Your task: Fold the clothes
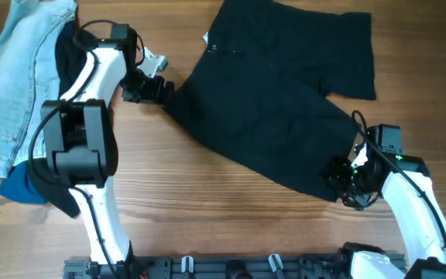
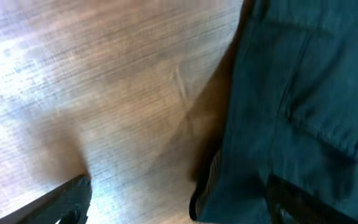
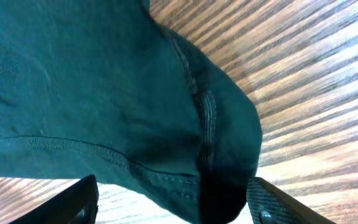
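Black shorts (image 1: 277,93) lie spread flat across the middle and right of the wooden table. My left gripper (image 1: 152,89) is open at the shorts' left edge. In the left wrist view (image 2: 179,208) the dark hem (image 2: 278,93) lies between the two fingers, nearer the right one. My right gripper (image 1: 339,177) is open at the shorts' lower right corner. In the right wrist view (image 3: 173,208) the stitched corner (image 3: 135,112) sits between the spread fingers, and neither finger presses on it.
Light blue jeans (image 1: 14,70) lie at the far left, with a black cloth (image 1: 68,50) beside them under the left arm. A blue item (image 1: 18,187) sits at the left front. Bare wood (image 1: 223,209) shows in front of the shorts.
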You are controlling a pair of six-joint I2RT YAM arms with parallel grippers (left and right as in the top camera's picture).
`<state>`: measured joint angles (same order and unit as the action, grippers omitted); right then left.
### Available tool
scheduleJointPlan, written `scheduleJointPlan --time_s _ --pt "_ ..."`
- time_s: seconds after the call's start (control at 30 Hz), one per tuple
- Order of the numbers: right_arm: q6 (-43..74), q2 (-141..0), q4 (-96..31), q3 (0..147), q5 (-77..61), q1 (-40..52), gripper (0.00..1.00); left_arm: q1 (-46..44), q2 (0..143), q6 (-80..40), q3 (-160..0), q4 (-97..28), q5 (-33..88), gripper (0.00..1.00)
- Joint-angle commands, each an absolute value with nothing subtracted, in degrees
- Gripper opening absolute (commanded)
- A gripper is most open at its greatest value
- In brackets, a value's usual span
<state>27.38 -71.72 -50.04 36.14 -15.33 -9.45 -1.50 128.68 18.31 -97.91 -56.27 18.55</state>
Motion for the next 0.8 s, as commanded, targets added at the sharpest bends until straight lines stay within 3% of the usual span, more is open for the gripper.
scheduleJointPlan --time_s 0.0,0.07,0.3,0.47,0.63,0.77 --pt "27.0 -71.7 -49.8 35.9 -13.8 -9.2 0.71 -2.2 131.1 19.1 -95.1 -54.2 21.0 0.9" --pt "27.0 -71.7 -50.1 35.9 -13.8 -9.2 0.66 -2.2 131.1 19.1 -95.1 -54.4 23.7 0.89" --pt "27.0 -71.7 -50.2 35.9 -14.0 -9.2 0.66 -5.0 131.1 19.1 -94.8 -56.6 26.1 0.81" --pt "26.4 -71.8 -49.5 35.9 -14.1 -9.2 0.56 -8.0 131.1 19.1 -94.8 -57.3 26.1 0.56" --pt "25.2 -71.8 -47.5 35.9 -15.3 -9.2 0.47 -8.3 131.1 19.1 -94.8 -57.9 26.1 0.45" --pt "24.4 -71.8 -47.2 35.9 -15.3 -9.2 0.27 -8.2 131.1 18.8 -94.8 -58.1 26.1 0.24"
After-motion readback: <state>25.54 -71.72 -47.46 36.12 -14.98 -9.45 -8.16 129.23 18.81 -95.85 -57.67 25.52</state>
